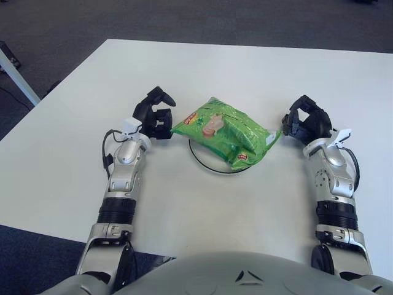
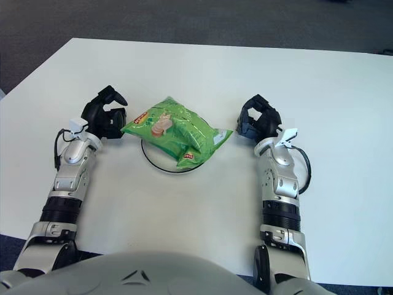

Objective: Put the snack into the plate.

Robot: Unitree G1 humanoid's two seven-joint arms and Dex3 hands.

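Green snack bag (image 1: 224, 131) sits on the white plate (image 1: 209, 165), covering most of it; only the near rim arc shows, and the bag's right corner hangs past the rim. By my read the task is basically done, both hands clear of the bag or nearly so.

My left hand (image 1: 155, 117) is just left of the bag, fingers curled, holding nothing that I can see; its fingertips are right beside the bag's left corner, can't tell if touching. My right hand (image 1: 305, 122) is just right of the bag's other corner, fingers also curled, empty, with a small gap to the crimped edge.

Risks from here:
- If I pull the left hand away with a finger snagged on the bag's corner, the bag drags off the plate toward that hand.
- The bag is light and slick, so a brush from either hand could slide it; the overhanging right corner is the first thing the right hand would clip.
- The plate itself could shift on the white table (image 1: 245, 67) if bumped.

View differences: right eye view shows the gap between right hand and bag a bit more plainly, with bare table visible there. Left eye view also catches a table leg (image 1: 17, 74) far out to the left hand's side, absent in the right eye view.
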